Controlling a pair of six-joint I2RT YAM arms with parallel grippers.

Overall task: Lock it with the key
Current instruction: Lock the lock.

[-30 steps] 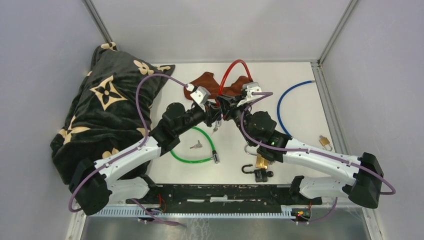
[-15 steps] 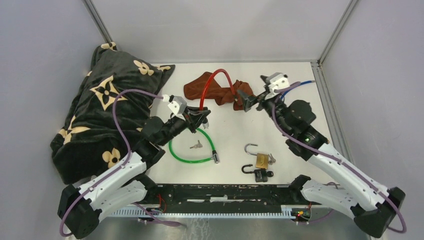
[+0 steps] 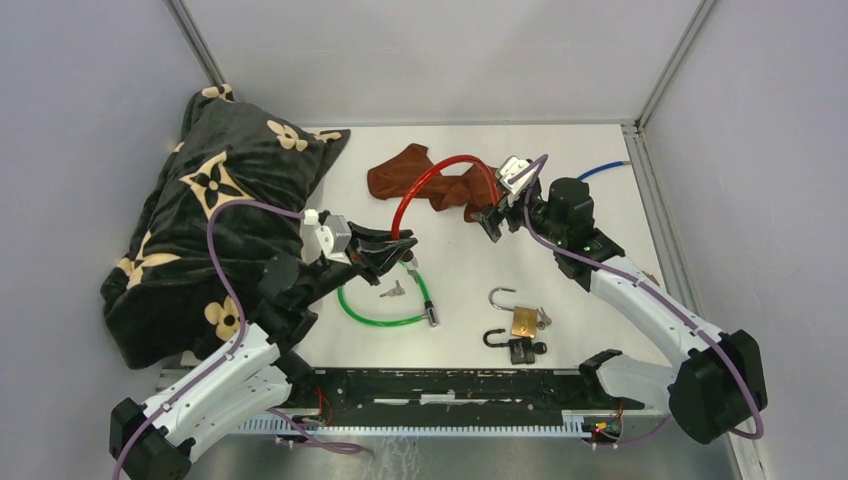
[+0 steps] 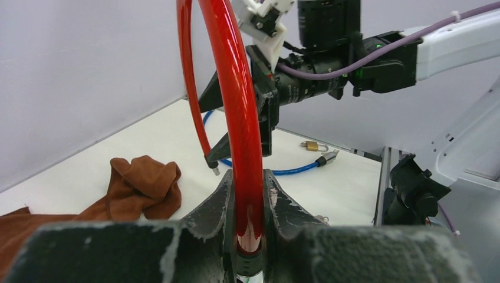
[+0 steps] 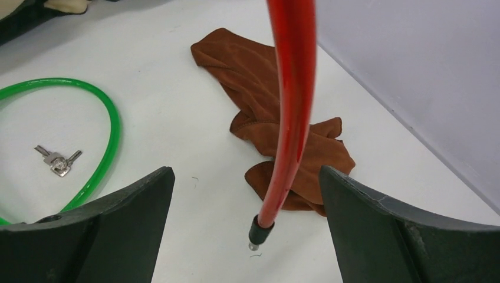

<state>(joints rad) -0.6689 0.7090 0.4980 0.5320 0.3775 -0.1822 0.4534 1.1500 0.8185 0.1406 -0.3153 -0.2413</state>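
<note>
A red cable lock (image 3: 440, 165) arches above the table. My left gripper (image 3: 403, 243) is shut on one end of the red cable (image 4: 236, 88); in the left wrist view the left gripper (image 4: 248, 184) pinches it just above a black collar. The cable's free end (image 5: 259, 230), a black cap with a metal tip, hangs between the wide-open fingers of my right gripper (image 5: 246, 172) and touches neither. In the top view the right gripper (image 3: 487, 218) hovers beside the brown cloth. A small bunch of keys (image 3: 393, 291) lies inside the green cable loop, also showing in the right wrist view as the keys (image 5: 56, 160).
A green cable lock (image 3: 385, 318) lies front centre. The brown cloth (image 3: 420, 175) is at the back. A brass padlock (image 3: 522, 320) and a black padlock (image 3: 518, 349) sit near the front. A blue cable (image 3: 600, 170) lies back right, a patterned dark blanket (image 3: 215, 210) on the left.
The two grippers, together a second ago, have parted. The right gripper opened and moved to the red cable's free end. The left arm drew back left with its end.
</note>
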